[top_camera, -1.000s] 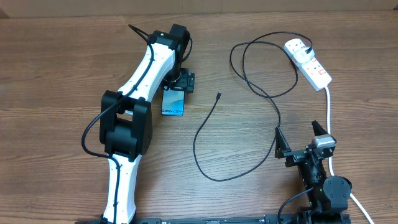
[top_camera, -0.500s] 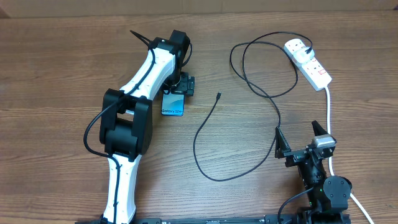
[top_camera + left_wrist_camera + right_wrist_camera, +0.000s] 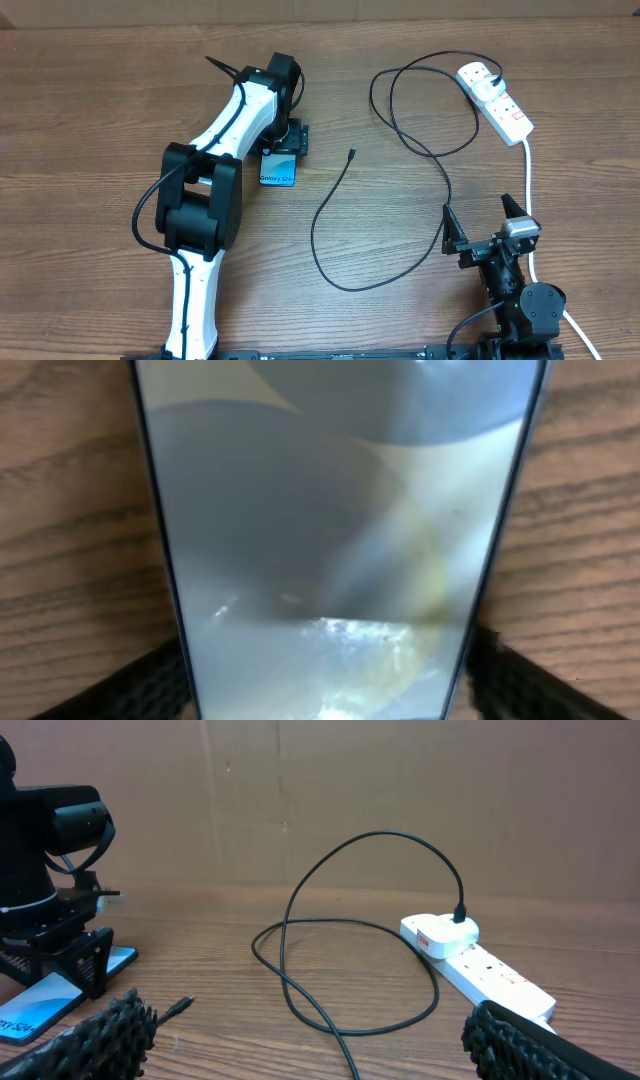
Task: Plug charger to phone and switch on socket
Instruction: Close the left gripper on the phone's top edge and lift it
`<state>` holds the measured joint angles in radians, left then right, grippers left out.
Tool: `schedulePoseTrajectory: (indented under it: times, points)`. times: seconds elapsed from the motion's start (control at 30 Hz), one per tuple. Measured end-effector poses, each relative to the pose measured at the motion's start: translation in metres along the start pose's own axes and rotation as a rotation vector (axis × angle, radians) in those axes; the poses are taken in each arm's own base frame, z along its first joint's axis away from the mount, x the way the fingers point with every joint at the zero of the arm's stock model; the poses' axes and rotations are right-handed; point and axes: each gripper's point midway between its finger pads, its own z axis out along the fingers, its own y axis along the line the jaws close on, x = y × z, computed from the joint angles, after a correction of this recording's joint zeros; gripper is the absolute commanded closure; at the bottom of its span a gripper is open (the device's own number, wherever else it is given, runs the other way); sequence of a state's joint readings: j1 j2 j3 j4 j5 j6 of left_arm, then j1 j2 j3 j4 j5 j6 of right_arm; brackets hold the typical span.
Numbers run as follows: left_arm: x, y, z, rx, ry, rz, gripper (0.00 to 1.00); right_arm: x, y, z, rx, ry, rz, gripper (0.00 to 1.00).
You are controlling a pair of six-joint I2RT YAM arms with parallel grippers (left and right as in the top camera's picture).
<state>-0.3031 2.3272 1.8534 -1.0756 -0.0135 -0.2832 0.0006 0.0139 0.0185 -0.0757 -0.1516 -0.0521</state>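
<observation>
"Blue-cyan patch left of centre in the overhead view: is that the phone?"

"Yes. The slim rectangular smartphone with the blue-cyan gradient screen [image 3: 277, 172] lies flat on the brown wood-grain counter [image 3: 100, 100], directly beneath your left hand [image 3: 283, 140]. In the left wrist view its glass fills the picture. One black ridged finger [image 3: 150, 685] shows at each lower corner, just outside the phone's long edges. Whether they pinch the phone or only flank it cannot be told."

"Where is the charger?"

"The long thin black charger cable [image 3: 314, 240] loops loose across the counter. Its small black connector tip [image 3: 352, 153] lies to the right of the phone, near but apart. Its white plug [image 3: 478, 73] sits in the white elongated power strip with red switches [image 3: 500, 100], at the far right. Your right hand [image 3: 477, 205] is at the near right, fingers spread wide, holding nothing."

"How do I do this step well?"

"You appear to be securing the phone. Centre the fingers on its long edges and close gently, so it neither skates on the wood nor tilts. Leave the short ends uncovered; which one carries the port cannot be seen. Once the phone is steady, bring your right hand to the cable just behind the connector tip, where it will bend least."
</observation>
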Motion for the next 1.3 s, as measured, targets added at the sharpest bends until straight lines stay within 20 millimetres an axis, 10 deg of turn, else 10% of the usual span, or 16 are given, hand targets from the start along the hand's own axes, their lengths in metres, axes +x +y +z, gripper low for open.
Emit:
schedulePoseTrajectory:
  times: [1.3]
  points:
    - [0.025,0.005,-0.005,0.031,0.126,-0.082,0.31,0.0,0.0,0.0,0.0,0.0,0.0,0.0]
